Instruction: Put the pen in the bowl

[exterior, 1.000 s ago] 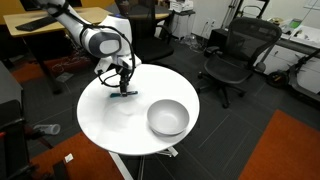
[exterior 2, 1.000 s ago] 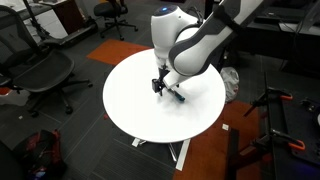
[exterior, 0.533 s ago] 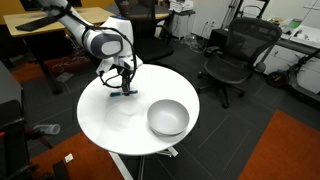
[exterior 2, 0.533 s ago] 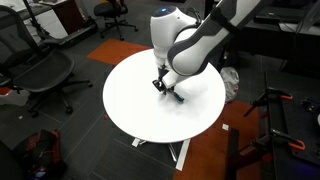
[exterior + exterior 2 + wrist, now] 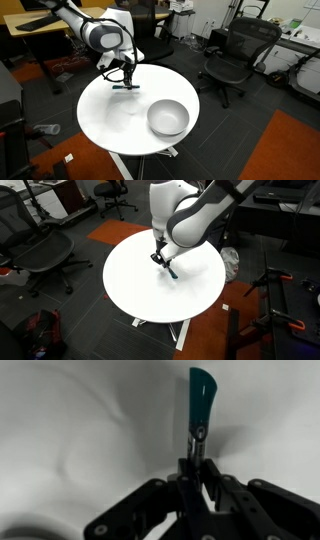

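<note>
Gripper [image 5: 197, 458] is clamped shut on the pen [image 5: 201, 400], seemingly held off the table [image 5: 110, 122]; transfer to the bowl [image 5: 166, 128] is not yet done.

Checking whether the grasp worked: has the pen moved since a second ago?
Yes. The pen, held in the gripper, has risen off the table; the bowl stayed put.

One pen [image 5: 125, 86], one bowl [image 5: 168, 130], one table [image 5: 108, 118]

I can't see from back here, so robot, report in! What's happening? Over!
Gripper shut on the pen. Pen looks just off the table. Bowl empty, nothing between it and the pen. Over.
</note>
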Motion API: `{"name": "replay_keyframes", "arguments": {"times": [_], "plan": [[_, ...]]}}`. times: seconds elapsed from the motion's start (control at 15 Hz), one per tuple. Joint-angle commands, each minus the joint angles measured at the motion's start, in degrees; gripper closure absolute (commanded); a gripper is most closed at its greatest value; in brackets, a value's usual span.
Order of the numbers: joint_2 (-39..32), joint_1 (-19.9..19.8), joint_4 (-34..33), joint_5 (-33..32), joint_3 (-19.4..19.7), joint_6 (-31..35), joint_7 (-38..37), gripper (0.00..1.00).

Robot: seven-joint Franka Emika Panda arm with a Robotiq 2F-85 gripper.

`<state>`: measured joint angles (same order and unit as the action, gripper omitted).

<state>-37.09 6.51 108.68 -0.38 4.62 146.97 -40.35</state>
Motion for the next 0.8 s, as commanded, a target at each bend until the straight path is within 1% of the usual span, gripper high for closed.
{"name": "replay_keyframes", "arguments": {"times": [0.0,0.2,0.4,0.53,0.73], "plan": [[9.3,2.1,5.4,-0.3,3.8,-1.7,-1.9,0.95],[14.1,1.4,5.7,-1.3,7.0,-5.2,-4.6,0.95],[16.7,0.3,4.6,-4.1,10.4,-8.4,-10.5,0.95],[17.3,-0.7,3.7,-6.0,12.0,-9.5,-14.6,0.95],[16.9,-2.7,2.3,-7.8,13.0,-9.4,-18.8,0.95]]}}
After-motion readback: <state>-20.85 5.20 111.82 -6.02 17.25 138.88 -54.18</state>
